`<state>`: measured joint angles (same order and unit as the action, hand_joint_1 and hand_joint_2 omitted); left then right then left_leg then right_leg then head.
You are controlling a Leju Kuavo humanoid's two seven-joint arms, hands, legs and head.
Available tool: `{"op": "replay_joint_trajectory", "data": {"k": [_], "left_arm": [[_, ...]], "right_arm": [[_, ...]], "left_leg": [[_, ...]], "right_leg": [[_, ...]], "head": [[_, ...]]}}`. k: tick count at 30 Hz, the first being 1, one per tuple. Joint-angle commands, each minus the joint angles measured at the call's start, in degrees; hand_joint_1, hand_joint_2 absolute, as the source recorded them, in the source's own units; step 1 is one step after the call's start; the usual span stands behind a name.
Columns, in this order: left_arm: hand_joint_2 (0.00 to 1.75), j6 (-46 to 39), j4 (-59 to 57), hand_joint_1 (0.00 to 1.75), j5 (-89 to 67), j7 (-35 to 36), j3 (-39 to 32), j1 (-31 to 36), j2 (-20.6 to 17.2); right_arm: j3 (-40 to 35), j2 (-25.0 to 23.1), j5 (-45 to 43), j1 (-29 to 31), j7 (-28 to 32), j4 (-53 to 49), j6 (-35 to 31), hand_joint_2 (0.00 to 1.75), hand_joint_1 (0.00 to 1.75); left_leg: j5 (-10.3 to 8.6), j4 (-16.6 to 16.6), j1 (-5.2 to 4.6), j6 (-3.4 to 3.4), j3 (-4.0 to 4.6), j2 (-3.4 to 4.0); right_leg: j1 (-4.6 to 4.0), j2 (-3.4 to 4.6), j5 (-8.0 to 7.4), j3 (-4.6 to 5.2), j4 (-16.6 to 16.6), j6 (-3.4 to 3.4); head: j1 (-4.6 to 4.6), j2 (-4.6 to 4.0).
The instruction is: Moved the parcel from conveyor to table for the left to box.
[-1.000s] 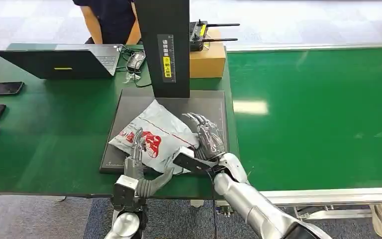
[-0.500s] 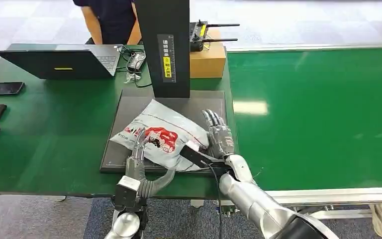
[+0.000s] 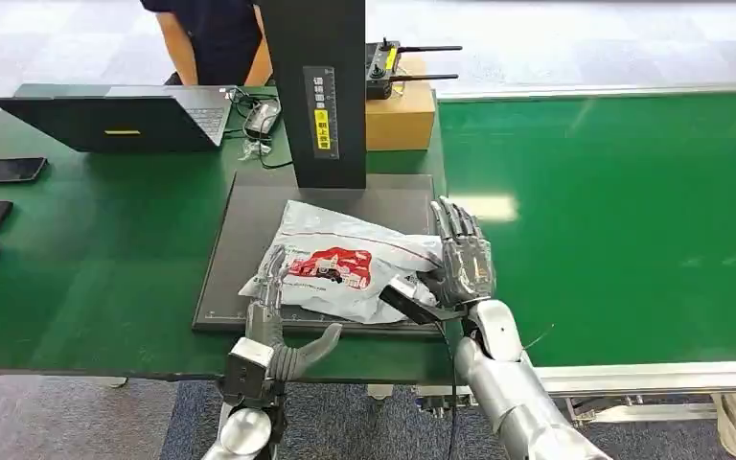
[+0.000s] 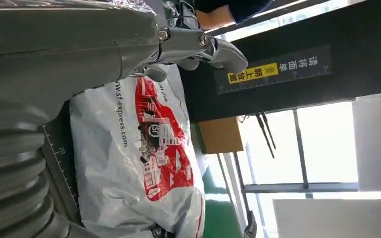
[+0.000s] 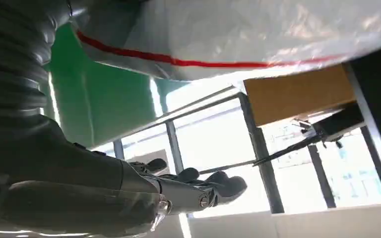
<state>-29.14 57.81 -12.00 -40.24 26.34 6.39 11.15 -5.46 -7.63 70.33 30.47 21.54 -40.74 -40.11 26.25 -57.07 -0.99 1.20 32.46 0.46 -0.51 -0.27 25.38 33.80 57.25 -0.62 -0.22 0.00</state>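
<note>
A white plastic parcel [image 3: 345, 264] with red print lies on the dark pad [image 3: 249, 216] on the green table. My left hand [image 3: 270, 292] stands at the parcel's near left corner with fingers straight and thumb out, fingertips touching the bag and holding nothing. My right hand [image 3: 460, 254] is flat and spread at the parcel's right edge, just past the pad's right side. In the left wrist view the parcel [image 4: 139, 163] lies just beyond my left hand's extended fingers [image 4: 203, 47]. The right wrist view has the parcel [image 5: 238, 34] apart from my right hand's straight fingers [image 5: 198, 191].
A black upright post [image 3: 321, 91] with a yellow label stands at the pad's far edge. A cardboard box [image 3: 401, 115] sits behind it. A laptop [image 3: 115, 120] and a phone [image 3: 5, 170] lie to the left. The green conveyor [image 3: 613, 220] runs on the right. A person [image 3: 206, 38] stands beyond the table.
The parcel has slid to the right on the pad and turned flatter. My right hand has moved right and away from me, to the parcel's right edge. My left hand has shifted slightly right.
</note>
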Motion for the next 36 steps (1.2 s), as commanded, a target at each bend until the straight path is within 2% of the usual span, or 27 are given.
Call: {"op": "replay_joint_trajectory", "data": {"k": [1, 3, 4, 6, 7, 8, 10, 12, 13, 19, 25, 36], "left_arm": [[1.75, 0.4, -3.0, 0.0, 0.6, 0.2, 0.8, 1.7, -0.7], [1.75, 0.5, -3.0, 0.0, 0.8, 0.2, 0.8, 1.8, -0.8], [1.75, 0.5, -3.0, 0.0, 1.0, 0.2, 0.9, 1.9, -1.0], [1.75, 0.4, -3.0, 0.0, 1.2, 0.2, 1.0, 1.9, -1.2], [1.75, 0.5, -2.7, 0.0, 1.4, 0.2, 1.1, 1.8, -1.4], [1.75, 0.5, -2.7, 0.0, 1.4, 0.2, 1.1, 1.8, -1.4], [1.75, 0.5, -2.5, 0.0, 1.6, 0.2, 1.1, 1.6, -1.7], [1.75, 0.3, -2.2, 0.0, 1.8, 0.2, 1.0, 1.4, -2.1], [1.75, 0.0, -2.0, 0.0, 2.0, 0.2, 0.8, 1.2, -2.2], [1.75, -0.5, -1.4, 0.0, 2.1, 0.2, 0.4, 0.6, -2.4], [1.75, -1.2, -0.8, 0.0, 1.7, 0.2, -0.4, -0.1, -2.4], [1.75, -1.0, -0.3, 0.0, 1.5, 0.2, -1.0, -0.4, -2.5]], "right_arm": [[5.4, -3.0, -20.0, 1.5, 15.5, 8.2, 1.8, 1.75, 0.0], [3.5, -2.7, -25.2, 1.0, 18.3, 7.7, 5.0, 1.75, 0.0], [-0.6, -1.7, -31.7, -0.9, 18.5, 3.3, 11.0, 1.75, 0.0], [-3.9, -0.7, -37.4, -2.5, 18.5, -0.2, 16.9, 1.75, 0.0], [-8.9, 1.5, -45.8, -3.3, 18.5, -2.3, 24.7, 1.75, 0.0], [-8.9, 1.5, -45.8, -3.3, 18.5, -2.3, 24.7, 1.75, 0.0], [-12.0, 3.0, -51.8, -5.0, 18.5, -6.5, 31.3, 1.75, 0.0], [-13.6, 3.5, -54.8, -5.9, 18.5, -8.7, 33.7, 1.75, 0.0], [-15.2, 4.4, -58.8, -6.8, 18.5, -11.9, 37.1, 1.75, 0.0], [-18.2, 5.0, -61.4, -8.4, 18.5, -17.3, 35.6, 1.75, 0.0], [-20.8, 5.4, -60.7, -10.5, 18.5, -23.1, 28.4, 1.75, 0.0], [-21.2, 6.2, -63.6, -14.6, 18.5, -33.3, 25.8, 1.75, 0.0]], "left_leg": [[-0.01, 0.1, 0.06, -0.23, -0.22, -0.03], [-0.01, 0.1, 0.07, -0.2, -0.21, 0.03], [-0.02, 0.2, 0.08, -0.23, -0.24, 0.02], [0.0, 0.1, 0.08, -0.19, -0.19, -0.02], [-0.01, 0.1, 0.08, -0.23, -0.21, -0.01], [-0.02, 0.2, 0.09, -0.26, -0.26, -0.09], [0.01, 0.1, 0.09, -0.21, -0.21, -0.09], [-0.01, 0.1, 0.07, -0.19, -0.18, -0.11], [0.0, 0.1, 0.05, -0.13, -0.1, -0.07], [0.0, 0.1, 0.06, -0.2, -0.16, -0.05], [0.01, 0.1, 0.06, -0.16, -0.09, -0.01], [0.0, 0.1, 0.06, -0.15, -0.06, -0.07]], "right_leg": [[-0.02, 0.04, 0.0, -0.19, -0.1, 0.08], [-0.04, 0.09, -0.02, -0.18, -0.1, 0.07], [-0.04, 0.09, -0.04, -0.22, -0.2, 0.09], [-0.05, 0.05, 0.0, -0.18, -0.1, 0.09], [-0.04, 0.07, -0.01, -0.19, -0.1, 0.11], [-0.04, 0.0, 0.0, -0.28, -0.2, 0.14], [-0.05, -0.01, 0.03, -0.22, -0.1, 0.12], [-0.04, -0.05, 0.03, -0.2, -0.1, 0.11], [-0.03, -0.03, 0.03, -0.1, -0.1, 0.08], [-0.02, 0.02, 0.03, -0.15, -0.1, 0.11], [-0.03, 0.04, 0.03, -0.08, -0.1, 0.08], [-0.03, -0.01, 0.04, -0.07, -0.1, 0.09]], "head": [[0.0, 0.0], [0.0, 0.0], [0.0, 0.0], [0.0, 0.0], [0.02, 0.0], [0.0, 0.0], [0.0, 0.0], [0.0, 0.0], [0.0, 0.0], [0.02, 0.0], [0.0, 0.0], [0.0, 0.0]]}}
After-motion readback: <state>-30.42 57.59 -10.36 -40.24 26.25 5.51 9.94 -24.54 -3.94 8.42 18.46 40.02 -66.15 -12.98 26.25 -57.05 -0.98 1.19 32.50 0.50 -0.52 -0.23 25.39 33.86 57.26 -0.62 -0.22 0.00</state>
